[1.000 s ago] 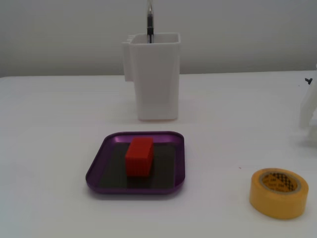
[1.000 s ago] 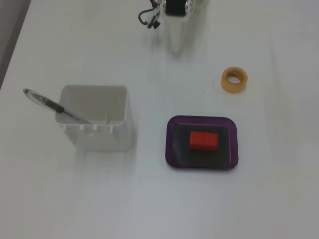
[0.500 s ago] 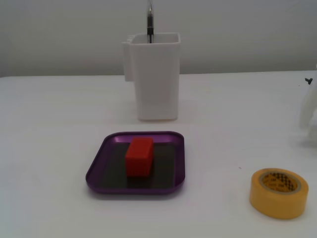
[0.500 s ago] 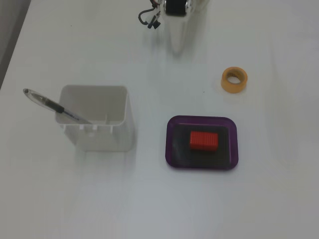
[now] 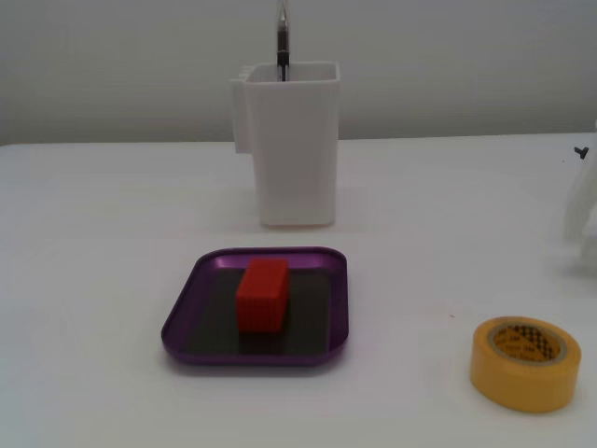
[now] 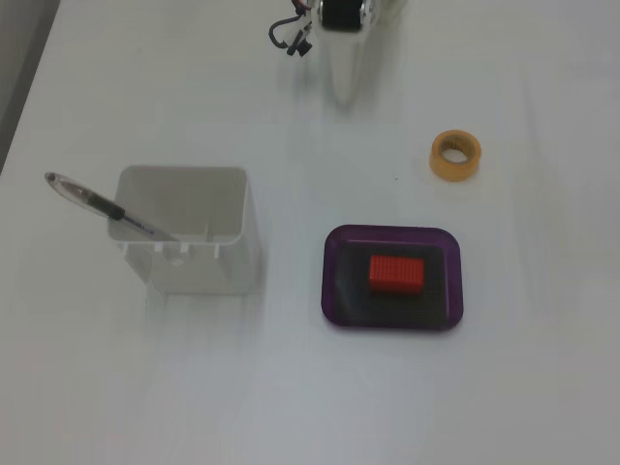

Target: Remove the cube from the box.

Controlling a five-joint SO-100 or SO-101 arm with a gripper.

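The red cube (image 5: 262, 294) lies in the middle of the box (image 5: 183, 315), a shallow purple tray with a dark floor. From above, the cube (image 6: 396, 273) rests lengthwise inside the box (image 6: 332, 283). My white gripper (image 6: 346, 97) hangs at the top edge of that view, far from the box, tapering to a single tip with its fingers together and nothing held. In the low fixed view only a white piece of the arm (image 5: 581, 201) shows at the right edge.
A tall white container (image 5: 294, 149) with a pen (image 5: 283, 33) stands behind the box; from above the container (image 6: 194, 266) is to the box's left. A yellow tape roll (image 5: 522, 383) lies front right, and from above the roll (image 6: 455, 172) sits beyond the box's upper right corner.
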